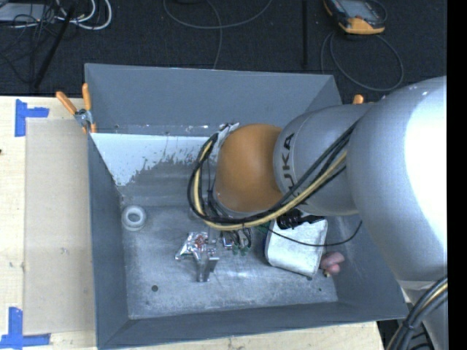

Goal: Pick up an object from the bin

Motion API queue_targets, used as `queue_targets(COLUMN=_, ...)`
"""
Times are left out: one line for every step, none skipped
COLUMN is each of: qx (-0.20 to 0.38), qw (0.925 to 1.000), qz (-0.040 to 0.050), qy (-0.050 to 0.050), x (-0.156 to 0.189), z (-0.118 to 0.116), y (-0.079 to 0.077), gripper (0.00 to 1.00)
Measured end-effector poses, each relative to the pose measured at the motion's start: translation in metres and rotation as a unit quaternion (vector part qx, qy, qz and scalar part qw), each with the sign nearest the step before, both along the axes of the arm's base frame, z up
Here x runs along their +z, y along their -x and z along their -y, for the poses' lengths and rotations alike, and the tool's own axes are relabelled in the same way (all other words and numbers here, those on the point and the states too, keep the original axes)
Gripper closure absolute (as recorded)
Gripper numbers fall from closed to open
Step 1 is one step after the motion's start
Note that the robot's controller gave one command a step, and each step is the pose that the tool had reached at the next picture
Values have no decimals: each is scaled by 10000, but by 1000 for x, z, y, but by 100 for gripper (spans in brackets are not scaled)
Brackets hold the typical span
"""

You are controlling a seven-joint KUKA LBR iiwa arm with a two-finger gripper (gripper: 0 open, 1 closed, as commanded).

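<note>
Arm (379,159) lettered "UKA" over white box (295,248) in bin (219,93).

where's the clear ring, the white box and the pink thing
clear ring (127,222): camera view, on its rim
white box (293,252): camera view, its top face
pink thing (332,265): camera view, its middle

We note a bulky silver-grey arm (387,173) with rounded casings and dark KUKA lettering (287,165) on one joint. A smooth orange cover (244,168) caps the wrist, looped by black and yellow cables (198,188). The gripper (198,252) is silvery metal.
</note>
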State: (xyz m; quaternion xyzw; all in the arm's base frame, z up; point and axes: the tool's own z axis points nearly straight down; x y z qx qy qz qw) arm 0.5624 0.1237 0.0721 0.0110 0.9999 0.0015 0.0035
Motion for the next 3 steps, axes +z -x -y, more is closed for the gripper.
queue_targets(qx=-29, qw=10000, qz=36, qy=-10, x=4, z=0, y=-3, gripper=100)
queue_targets(qx=974, qw=9952, qz=4, qy=14, x=126, z=3, y=-9, gripper=100)
queue_targets(qx=3042, qw=9526, qz=8, qy=26, x=204, z=8, y=-13, gripper=100)
